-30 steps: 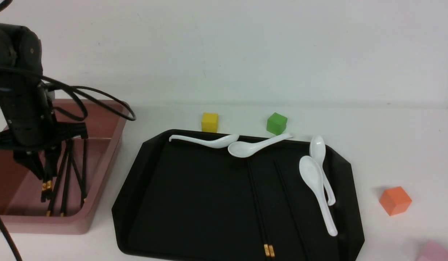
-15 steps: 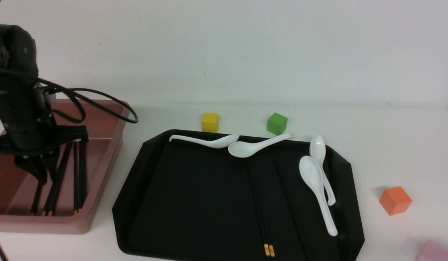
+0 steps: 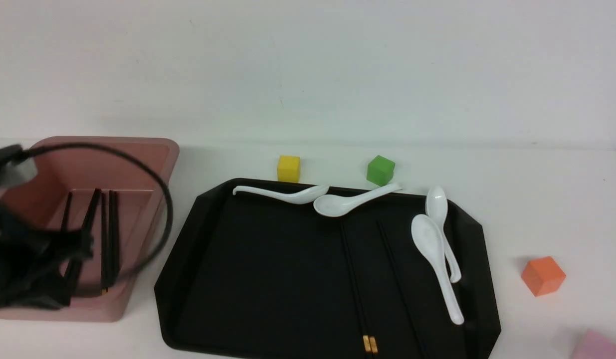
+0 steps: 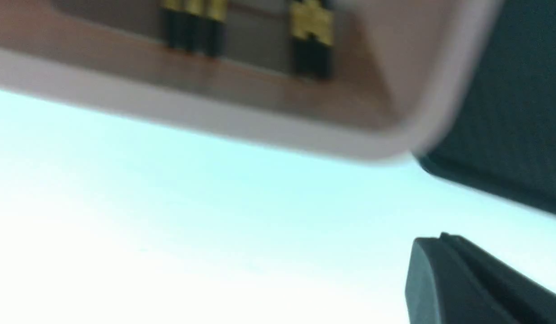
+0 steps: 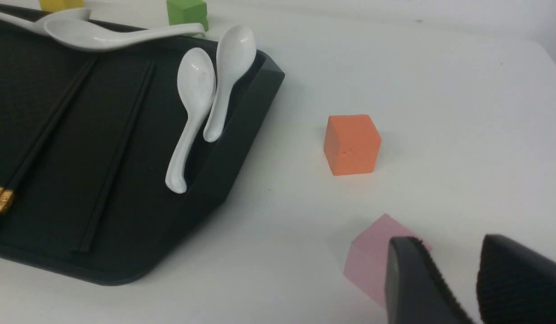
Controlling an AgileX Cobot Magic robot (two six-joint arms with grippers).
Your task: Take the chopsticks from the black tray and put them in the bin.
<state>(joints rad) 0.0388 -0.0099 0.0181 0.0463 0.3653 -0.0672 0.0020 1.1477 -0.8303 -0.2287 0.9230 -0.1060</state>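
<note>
The dusty-pink bin at the left holds several black chopsticks, their gold bands near its front wall. More chopsticks lie lengthwise on the black tray, gold bands toward me, with another chopstick beside them. My left arm is a blur in front of the bin's near side. In the left wrist view the left gripper is shut and empty, over bare table outside the bin's rim. My right gripper is open and empty, beside the tray.
White spoons lie along the tray's far and right edges. A yellow cube and a green cube stand behind the tray. An orange cube and a pink cube sit to its right. The left arm's cable loops over the bin.
The left gripper has shut with nothing in it. The left arm has swung out of the bin toward its near side. The chopsticks have settled flat in the bin.
</note>
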